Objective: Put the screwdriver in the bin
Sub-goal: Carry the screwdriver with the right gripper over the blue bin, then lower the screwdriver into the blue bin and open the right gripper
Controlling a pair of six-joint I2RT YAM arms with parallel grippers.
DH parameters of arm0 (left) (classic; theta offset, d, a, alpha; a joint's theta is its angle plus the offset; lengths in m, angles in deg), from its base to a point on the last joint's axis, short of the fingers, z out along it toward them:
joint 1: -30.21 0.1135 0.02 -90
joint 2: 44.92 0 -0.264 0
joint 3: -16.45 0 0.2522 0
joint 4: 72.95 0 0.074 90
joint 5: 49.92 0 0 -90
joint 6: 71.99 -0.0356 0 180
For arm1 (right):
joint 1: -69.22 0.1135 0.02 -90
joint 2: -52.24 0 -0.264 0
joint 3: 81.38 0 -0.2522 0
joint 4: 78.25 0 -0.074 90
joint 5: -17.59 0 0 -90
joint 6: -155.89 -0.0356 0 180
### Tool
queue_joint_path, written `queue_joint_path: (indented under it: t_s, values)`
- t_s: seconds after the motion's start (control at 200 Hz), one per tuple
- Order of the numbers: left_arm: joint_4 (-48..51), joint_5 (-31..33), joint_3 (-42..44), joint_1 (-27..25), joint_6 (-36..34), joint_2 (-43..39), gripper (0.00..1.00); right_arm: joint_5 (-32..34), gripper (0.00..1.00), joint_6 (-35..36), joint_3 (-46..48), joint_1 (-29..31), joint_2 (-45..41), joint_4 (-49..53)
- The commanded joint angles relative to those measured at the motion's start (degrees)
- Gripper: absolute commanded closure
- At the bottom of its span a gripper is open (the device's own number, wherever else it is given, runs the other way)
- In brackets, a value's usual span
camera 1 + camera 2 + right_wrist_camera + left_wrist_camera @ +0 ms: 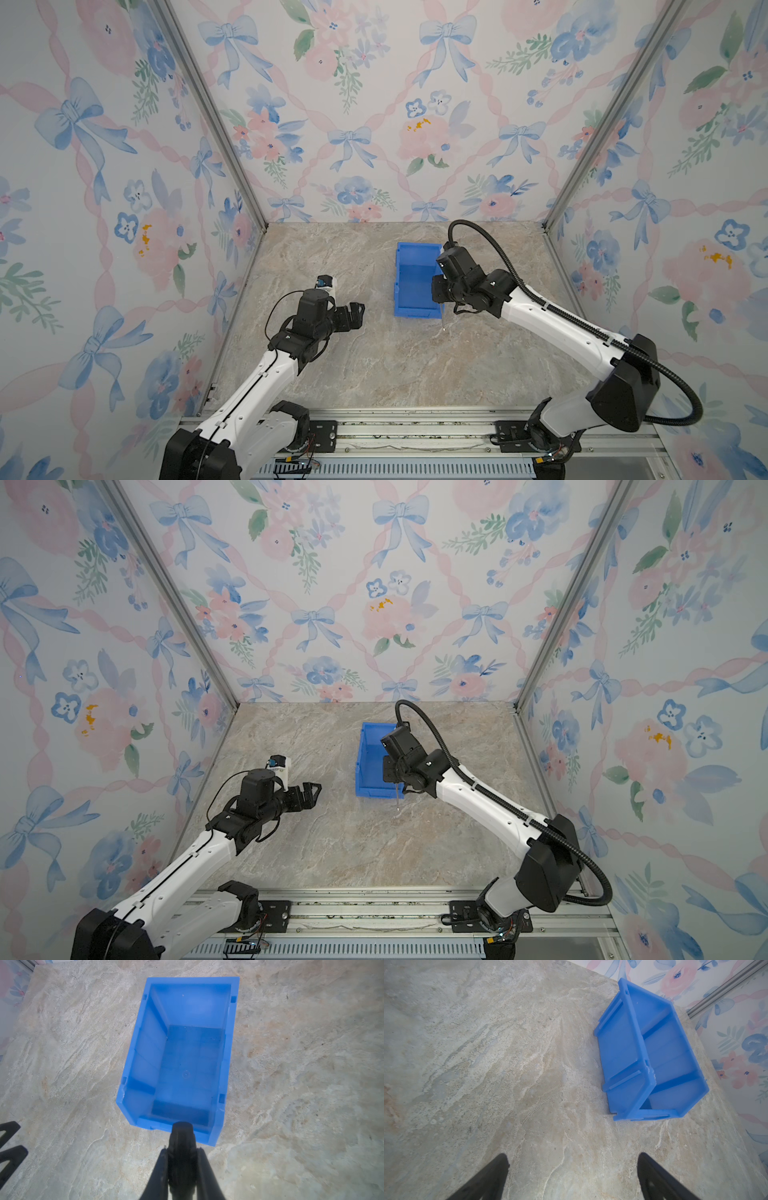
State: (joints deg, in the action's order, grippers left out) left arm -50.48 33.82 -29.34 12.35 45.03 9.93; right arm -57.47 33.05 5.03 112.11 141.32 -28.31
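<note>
The blue bin (pixel 400 282) (pixel 363 766) stands on the marble table, right of the middle, and its inside (pixel 187 1059) holds nothing. My right gripper (pixel 182 1148) is shut on the screwdriver's black handle (pixel 182 1136), just over the bin's low front lip. In both top views the thin silver shaft (pixel 443 319) (pixel 398 799) hangs down at the bin's near right corner, its tip close to the table. My left gripper (pixel 358 311) (pixel 573 1159) is open and holds nothing, left of the bin (pixel 623 1047) and apart from it.
Floral wallpapered walls with metal corner posts (pixel 582 166) close in the table on three sides. A metal rail (pixel 415 432) runs along the front edge. The right arm's black cable (pixel 490 245) arcs beside the bin. My left gripper's fingers (pixel 10 1147) show in the right wrist view.
</note>
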Motion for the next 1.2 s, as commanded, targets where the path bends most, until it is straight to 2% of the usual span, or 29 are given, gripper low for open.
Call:
queue_joint_path:
  t_s: [0.0, 0.285, 0.56, 0.92, 1.195]
  values:
    - [-0.4, 1.1, 1.1, -0.3, -1.2, -1.9, 0.03, 1.8, 1.00, -0.8, -7.3, -0.4, 6.7, 1.3]
    - [-0.1, 2.0, 2.4, -0.2, -0.6, -5.8, 0.02, 1.8, 1.00, 0.7, -18.6, -2.6, 20.4, -0.2]
    - [-0.2, 2.5, 1.9, -0.2, -0.6, -5.7, 0.02, 2.6, 1.00, 0.2, -23.7, -5.6, 28.8, -1.3]
    - [-0.2, 3.0, 0.7, -0.2, -1.5, -3.3, 0.02, 3.2, 1.00, 0.6, -29.2, -6.7, 37.1, -1.1]
    - [-0.4, 3.2, 0.9, -0.2, -2.0, -2.1, 0.02, 4.2, 1.00, 0.7, -29.8, -6.4, 39.5, -1.2]
